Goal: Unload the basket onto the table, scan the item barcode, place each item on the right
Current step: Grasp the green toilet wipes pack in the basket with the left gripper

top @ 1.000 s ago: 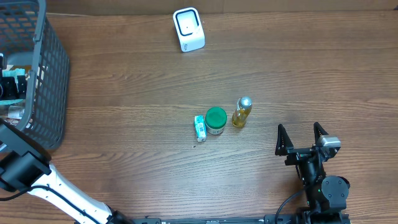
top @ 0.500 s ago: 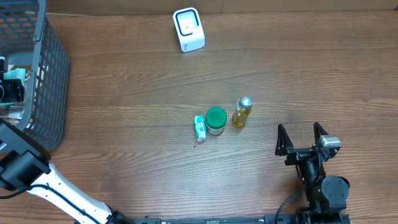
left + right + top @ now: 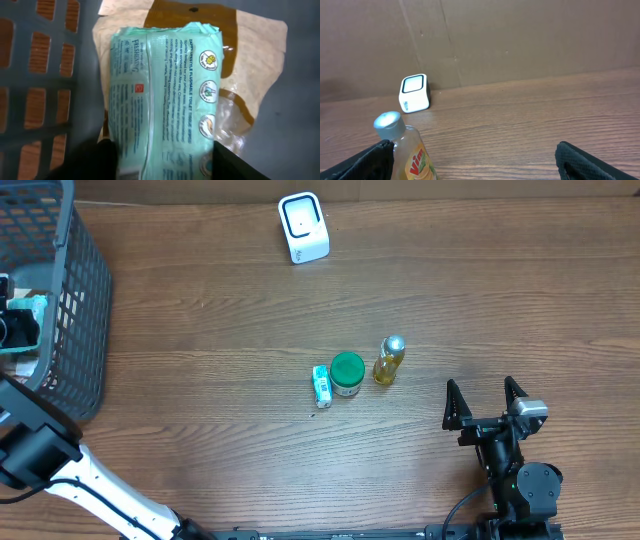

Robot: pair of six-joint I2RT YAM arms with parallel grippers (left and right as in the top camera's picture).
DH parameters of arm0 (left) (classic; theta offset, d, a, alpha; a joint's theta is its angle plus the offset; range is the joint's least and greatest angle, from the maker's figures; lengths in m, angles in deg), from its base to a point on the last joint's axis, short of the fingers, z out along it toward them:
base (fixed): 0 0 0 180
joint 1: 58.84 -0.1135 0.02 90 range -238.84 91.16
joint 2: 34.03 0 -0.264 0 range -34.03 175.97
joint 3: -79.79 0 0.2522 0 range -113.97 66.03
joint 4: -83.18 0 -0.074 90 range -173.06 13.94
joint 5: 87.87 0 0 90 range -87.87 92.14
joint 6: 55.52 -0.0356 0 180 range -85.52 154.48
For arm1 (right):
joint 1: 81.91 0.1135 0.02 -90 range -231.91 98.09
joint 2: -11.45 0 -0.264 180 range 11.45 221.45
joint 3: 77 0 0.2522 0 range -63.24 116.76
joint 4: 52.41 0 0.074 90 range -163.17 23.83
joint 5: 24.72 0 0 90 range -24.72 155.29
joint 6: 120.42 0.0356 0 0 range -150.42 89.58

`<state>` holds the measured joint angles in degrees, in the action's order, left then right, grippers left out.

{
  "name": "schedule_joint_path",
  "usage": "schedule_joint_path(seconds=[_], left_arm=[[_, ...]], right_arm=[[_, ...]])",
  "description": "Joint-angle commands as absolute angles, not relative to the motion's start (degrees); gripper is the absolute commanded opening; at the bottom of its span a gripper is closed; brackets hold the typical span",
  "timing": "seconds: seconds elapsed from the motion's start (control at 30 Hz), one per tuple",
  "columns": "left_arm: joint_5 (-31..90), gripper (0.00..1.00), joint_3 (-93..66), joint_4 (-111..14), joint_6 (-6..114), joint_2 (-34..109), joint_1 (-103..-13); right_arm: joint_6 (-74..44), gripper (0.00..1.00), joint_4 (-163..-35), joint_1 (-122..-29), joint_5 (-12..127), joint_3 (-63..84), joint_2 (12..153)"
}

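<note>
Locate the wipes pack [image 3: 162, 95] inside the basket [image 3: 85, 310], directly between the left jaws, lying flat on a brown paper pouch [image 3: 245, 55]. Note the long axis: straight ahead from those jaws, near end seated between them. Read the left jaws as partly closed about that near end, one finger [image 3: 107, 160] at each long edge; cannot tell whether gripping or only touching. Read the right jaws as wide open and empty, well apart from the pack, yellow bottle [image 3: 410, 155] just ahead-left. Judge the left arm far nearer for the lift towards the scanner [image 3: 303, 227].
</note>
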<state>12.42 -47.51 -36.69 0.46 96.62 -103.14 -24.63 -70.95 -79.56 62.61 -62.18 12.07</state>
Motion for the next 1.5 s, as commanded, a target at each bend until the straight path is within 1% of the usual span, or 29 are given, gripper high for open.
schedule_joint_path(seconds=[0.0, 0.23, 0.27, 0.3, 0.33, 0.63, 0.93, 1.07, 1.3, 1.4, 1.47], left_arm=[[12.18, 0.6, -47.44, -34.79, 1.77, 91.42, -103.51], [11.44, 0.6, -47.16, -31.44, 1.75, 91.35, -103.51], [11.13, 0.64, -47.16, -31.49, 1.75, 91.35, -103.51], [11.06, 0.75, -47.16, -31.73, 1.73, 91.35, -103.51], [11.15, 1.0, -47.16, -32.21, 1.75, 91.35, -103.51], [14.23, 0.99, -46.92, -36.82, 0.59, 93.49, -103.51], [14.69, 1.0, -46.92, -36.88, -0.81, 101.43, -103.51], [15.61, 0.99, -46.94, -36.88, -2.75, 102.98, -103.51], [15.7, 1.0, -46.92, -36.8, -2.84, 104.6, -103.49], [15.72, 0.95, -46.92, -36.86, -2.86, 104.75, -103.51], [15.7, 0.84, -46.92, -36.84, -2.86, 104.75, -103.51]], right_arm=[[-24.42, 1.0, -70.82, -79.25, 62.85, -62.79, 11.61], [-24.42, 1.0, -70.82, -79.25, 62.85, -62.79, 11.61], [-24.42, 1.0, -70.82, -79.25, 62.85, -62.79, 11.61], [-24.42, 1.0, -70.82, -79.25, 62.85, -62.79, 11.61], [-24.42, 1.0, -70.82, -79.25, 62.85, -62.79, 11.61], [-24.42, 1.0, -70.82, -79.25, 62.85, -62.79, 11.61], [-24.44, 1.0, -70.82, -79.25, 62.85, -62.79, 11.61], [-24.42, 1.0, -70.82, -79.25, 62.85, -62.79, 11.61], [-24.44, 1.0, -70.82, -79.25, 62.85, -62.79, 11.61], [-24.42, 1.0, -70.82, -79.25, 62.85, -62.79, 11.61], [-24.42, 1.0, -70.82, -79.25, 62.85, -62.79, 11.61]])
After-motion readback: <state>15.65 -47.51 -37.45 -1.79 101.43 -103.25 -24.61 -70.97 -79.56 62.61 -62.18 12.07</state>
